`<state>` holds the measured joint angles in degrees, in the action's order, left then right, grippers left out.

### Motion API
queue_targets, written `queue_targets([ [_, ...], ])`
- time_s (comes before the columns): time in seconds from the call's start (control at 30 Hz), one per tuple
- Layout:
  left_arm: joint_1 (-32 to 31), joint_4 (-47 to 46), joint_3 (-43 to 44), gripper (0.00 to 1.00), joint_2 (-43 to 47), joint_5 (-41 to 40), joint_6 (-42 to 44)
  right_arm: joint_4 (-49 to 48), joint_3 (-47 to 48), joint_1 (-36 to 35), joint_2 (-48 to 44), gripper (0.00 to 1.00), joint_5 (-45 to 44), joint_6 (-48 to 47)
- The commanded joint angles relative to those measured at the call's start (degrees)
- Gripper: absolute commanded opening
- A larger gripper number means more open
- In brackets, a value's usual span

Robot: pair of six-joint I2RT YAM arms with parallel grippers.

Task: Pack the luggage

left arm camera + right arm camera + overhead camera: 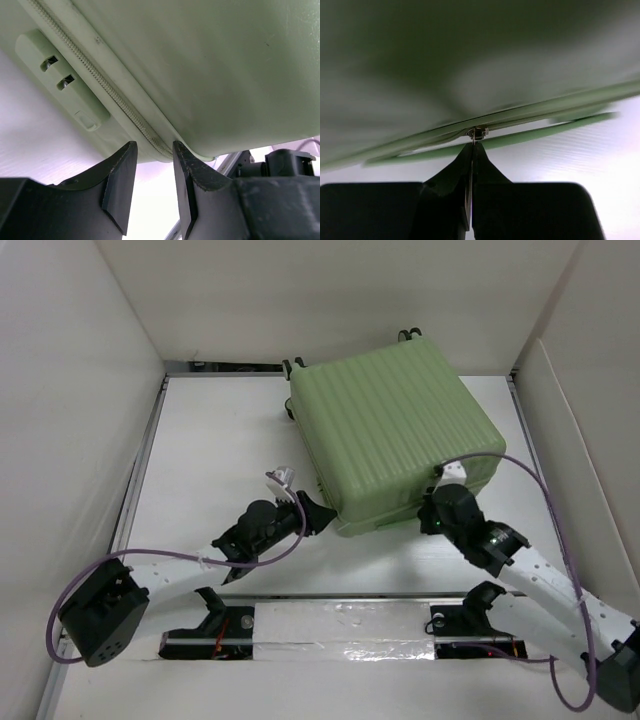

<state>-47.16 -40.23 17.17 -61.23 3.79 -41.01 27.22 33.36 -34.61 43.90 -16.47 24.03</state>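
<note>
Packing stage, top view: the lid is down on the luggage (395,430); loading appears done, and zipping appears to be the step in hand.
Luggage, top view: it lies flat on the table (215,440), toward the far right, with its wheels (408,335) at the far end.
Contents, top view: hidden under the lowered lid, so nothing can be said of what is inside.
Left arm, top view: the left gripper (318,512) sits at the near left corner of the shell, just beside it; contact cannot be told.
Right arm, top view: the right gripper (436,496) is up against the middle of the near side.
Jaws, left wrist view: narrowly parted with nothing between them; the tips stop just short of the rounded corner.
Seam, left wrist view: the zip (115,97) runs past the lock (62,80) toward the corner and appears closed along this stretch.
Jaws, right wrist view: pressed together, pinching the small metal pull (477,132) at the seam.
Seam, right wrist view: right of the pull a pale gap shows between the shell and a green strip below it, probably an unzipped run, though the blur leaves this unsure.
Remaining, judged: drawing the pull along the open part of the seam to the lock; how much is left cannot be told.
</note>
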Motion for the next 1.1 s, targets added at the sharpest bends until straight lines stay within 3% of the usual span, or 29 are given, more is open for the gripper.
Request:
queue_targets([
  [0.0, -1.36, -6.35, 4.45, 0.32, -3.62, -1.07, -1.52, -13.24, 1.79, -14.40, 1.01, 0.00, 2.68, 6.01],
  [0.2, -1.36, -7.23, 7.26, 0.32, -7.32, -2.12, -3.46, -22.72, 5.74, -35.57, 12.57, 0.00, -3.39, 10.41],
  [0.37, -1.36, -7.32, 10.34, 0.32, -9.52, -2.74, -4.16, -28.70, 13.12, -44.57, 27.71, 0.00, -10.58, 12.27],
  [0.5, -0.23, -1.71, 12.98, 0.36, -8.57, -6.25, -2.94, -34.95, 13.57, -45.72, 31.86, 0.00, -17.36, 11.47],
  [0.57, 3.81, 2.06, 13.24, 0.48, -6.28, -6.77, -1.71, -34.17, 12.26, -45.72, 30.11, 0.00, -19.21, 11.65],
  [0.6, 5.39, 4.78, 13.59, 0.59, -3.57, -7.91, -1.00, -33.73, 11.64, -45.72, 29.23, 0.00, -19.21, 12.09],
  [0.7, 13.38, 8.50, 12.63, 0.75, 1.88, -10.03, -3.18, -36.09, 8.30, -45.72, 26.24, 0.00, -17.90, 11.48],
  [0.77, 20.83, 5.34, 13.67, 0.76, 2.70, -7.59, -7.05, -38.21, 7.33, -45.72, 25.97, 0.00, -16.67, 11.04],
  [0.87, 26.92, 4.19, 18.23, 0.78, -0.54, -5.82, -9.70, -36.90, 7.50, -45.72, 26.50, 0.00, -15.09, 11.04],
  [0.93, 31.58, 6.29, 26.04, 0.83, -7.21, -4.94, -9.79, -36.54, 7.59, -45.72, 26.76, 0.00, -13.94, 10.86],
  [1.07, 38.01, 7.89, 40.55, 0.88, -24.34, 9.08, -11.62, -37.68, 7.50, -45.72, 27.29, 0.00, -13.24, 9.63],
])
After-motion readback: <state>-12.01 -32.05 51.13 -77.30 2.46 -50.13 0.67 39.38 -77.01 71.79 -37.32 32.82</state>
